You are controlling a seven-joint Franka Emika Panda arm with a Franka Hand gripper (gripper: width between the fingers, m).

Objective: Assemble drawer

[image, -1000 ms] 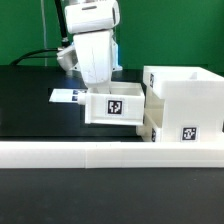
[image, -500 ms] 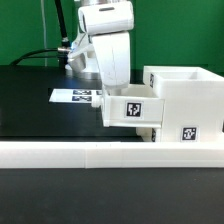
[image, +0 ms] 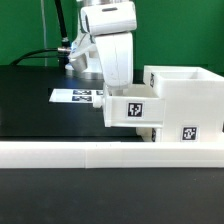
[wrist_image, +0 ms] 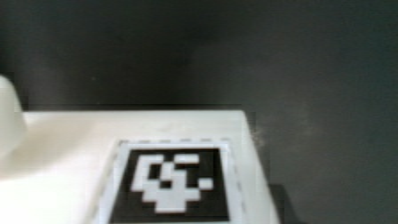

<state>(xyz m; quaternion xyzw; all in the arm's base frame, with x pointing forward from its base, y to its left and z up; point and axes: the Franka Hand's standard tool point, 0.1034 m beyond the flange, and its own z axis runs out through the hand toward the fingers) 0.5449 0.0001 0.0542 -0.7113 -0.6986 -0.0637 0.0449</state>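
In the exterior view my gripper (image: 119, 90) reaches down into a small white tray (image: 112, 112) with a square tag (image: 133, 110) and holds it off the table. The tray's right end touches the large white shell (image: 190, 95), which carries a tag (image: 187, 132) low on its front. A second small tray (image: 150, 131) sits low against the shell, under the held one. My fingertips are hidden behind the tray's wall. The wrist view shows only a white surface (wrist_image: 89, 125) with a tag (wrist_image: 173, 182) over the black table; no fingers show there.
The long low white rail (image: 100, 153) runs across the front of the table. The marker board (image: 72, 97) lies flat behind the held tray, at the exterior view's left. The black table (image: 30, 100) extends to the left, with cables at the back.
The arm carried the small tray toward the exterior view's right until it met the shell. In the last half second the arm and tray moved slightly right.
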